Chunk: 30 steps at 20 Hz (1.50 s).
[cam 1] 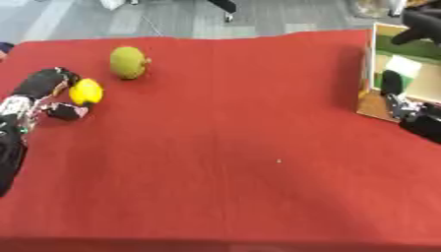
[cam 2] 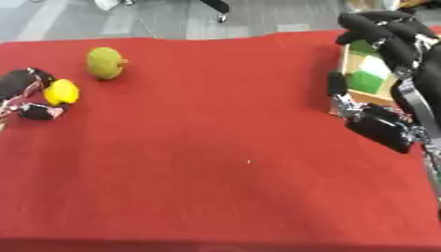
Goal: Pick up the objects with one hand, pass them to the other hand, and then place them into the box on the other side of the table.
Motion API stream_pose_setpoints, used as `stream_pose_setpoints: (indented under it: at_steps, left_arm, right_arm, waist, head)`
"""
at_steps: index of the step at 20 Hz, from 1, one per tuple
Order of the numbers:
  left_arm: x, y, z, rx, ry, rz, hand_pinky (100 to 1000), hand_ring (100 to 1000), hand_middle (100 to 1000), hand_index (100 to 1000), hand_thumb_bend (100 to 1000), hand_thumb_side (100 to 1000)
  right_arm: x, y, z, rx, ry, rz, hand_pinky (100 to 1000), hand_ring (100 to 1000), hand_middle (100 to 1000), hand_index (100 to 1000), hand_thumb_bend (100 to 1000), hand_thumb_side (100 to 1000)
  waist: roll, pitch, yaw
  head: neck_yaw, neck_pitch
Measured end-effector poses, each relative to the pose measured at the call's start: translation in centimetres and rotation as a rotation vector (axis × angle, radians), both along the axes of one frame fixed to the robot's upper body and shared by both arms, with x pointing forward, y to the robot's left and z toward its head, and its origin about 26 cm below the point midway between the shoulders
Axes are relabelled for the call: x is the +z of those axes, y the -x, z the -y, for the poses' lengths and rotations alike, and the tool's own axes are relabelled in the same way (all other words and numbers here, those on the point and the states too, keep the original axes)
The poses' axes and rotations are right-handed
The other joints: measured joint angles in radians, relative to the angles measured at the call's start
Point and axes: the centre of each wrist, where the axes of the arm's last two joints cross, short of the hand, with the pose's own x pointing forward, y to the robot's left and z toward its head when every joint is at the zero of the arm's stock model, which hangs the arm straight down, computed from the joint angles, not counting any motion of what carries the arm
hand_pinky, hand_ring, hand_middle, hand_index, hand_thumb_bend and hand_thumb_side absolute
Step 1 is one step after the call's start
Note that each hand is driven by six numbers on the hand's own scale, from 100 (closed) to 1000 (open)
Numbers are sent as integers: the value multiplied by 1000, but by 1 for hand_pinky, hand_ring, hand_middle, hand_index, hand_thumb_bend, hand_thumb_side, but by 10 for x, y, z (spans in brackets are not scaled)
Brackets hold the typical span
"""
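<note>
The left hand [cam 1: 53, 93] closes its fingers around the yellow lemon [cam 1: 85, 91] at the worktop's [cam 1: 224, 147] left edge, so the pick-up step is under way; next it should lift and carry the lemon to the right hand [cam 2: 388, 44], which waits with open, empty fingers beside the box [cam 2: 366, 74].

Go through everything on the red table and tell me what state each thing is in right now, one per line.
Bright yellow round fruit: held in the left hand, at the table's left edge.
Dull green-yellow round fruit: lying free on the red cloth, untouched.
Left hand: fingers curled round the yellow fruit.
Right hand: raised over the box, fingers open, holding nothing visible.
Wooden open box: at the table's right edge, green and white items inside.
</note>
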Motion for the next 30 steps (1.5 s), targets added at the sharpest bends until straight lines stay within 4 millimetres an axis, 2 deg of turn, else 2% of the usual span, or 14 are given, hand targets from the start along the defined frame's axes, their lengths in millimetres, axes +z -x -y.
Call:
stream_pose_setpoints:
  at_steps: [2,5,8,9,10,11,13,14,15,18,21,23,26,30]
  left_arm:
    - [3,-1,1,-10,35,68,656,461,390,544,102,118]
    - [18,-6,7,-83,108,176,666,462,387,540,100,134]
    - [35,-11,19,-219,204,223,684,461,380,532,100,349]
    - [39,-13,24,-274,241,224,685,461,379,531,100,367]
    - [43,-14,30,-328,281,216,692,461,375,526,100,456]
    - [46,-15,38,-389,317,198,696,462,375,526,100,493]
    - [52,-18,58,-528,389,125,701,464,377,527,100,541]
    - [54,-19,70,-594,424,75,706,464,375,525,100,625]
    - [56,-20,84,-659,459,15,710,465,375,524,100,658]
    - [57,-21,134,-832,583,-192,721,466,370,519,100,780]
    - [56,-18,179,-943,741,-404,734,475,374,522,100,831]
    - [58,-15,206,-1003,850,-520,738,478,375,524,100,847]
    - [62,-10,238,-1065,970,-673,750,487,381,530,100,868]
    - [71,-2,269,-1142,1030,-819,754,490,383,532,100,865]
  right_arm:
    - [0,0,0,5,1,-3,857,826,650,934,100,100]
    - [1,0,-4,28,13,-4,858,819,655,928,100,100]
    - [9,-1,-14,92,53,18,861,800,670,910,100,100]
    - [13,-2,-19,122,74,30,862,799,671,908,100,100]
    - [16,-2,-23,152,97,40,863,791,681,895,100,100]
    - [19,-2,-28,188,125,51,863,790,683,890,100,100]
    - [27,-2,-40,273,189,80,864,788,692,887,121,100]
    - [29,-2,-46,310,220,88,866,788,702,880,145,100]
    - [30,-3,-52,344,253,93,868,792,711,880,145,100]
    - [28,-7,-65,416,344,92,877,805,748,884,162,122]
    - [23,-11,-75,465,416,89,886,827,791,900,160,216]
    - [20,-13,-80,483,465,84,887,836,804,906,150,246]
    - [15,-17,-84,498,525,68,893,857,841,926,143,300]
    - [11,-21,-86,496,567,50,897,854,857,932,174,299]
  waist:
    - [0,0,3]
    - [0,0,13]
    - [0,0,26]
    - [0,0,30]
    - [0,0,33]
    - [0,0,36]
    - [0,0,47]
    - [0,0,50]
    - [0,0,53]
    - [0,0,61]
    - [0,0,64]
    - [0,0,69]
    - [0,0,70]
    - [0,0,69]
  head:
    - [0,0]
    - [-3,0]
    - [-10,0]
    - [-13,0]
    - [-17,0]
    - [-21,0]
    - [-27,0]
    - [-30,0]
    - [-33,0]
    - [-44,0]
    - [-53,0]
    - [-60,0]
    - [-66,0]
    - [-71,0]
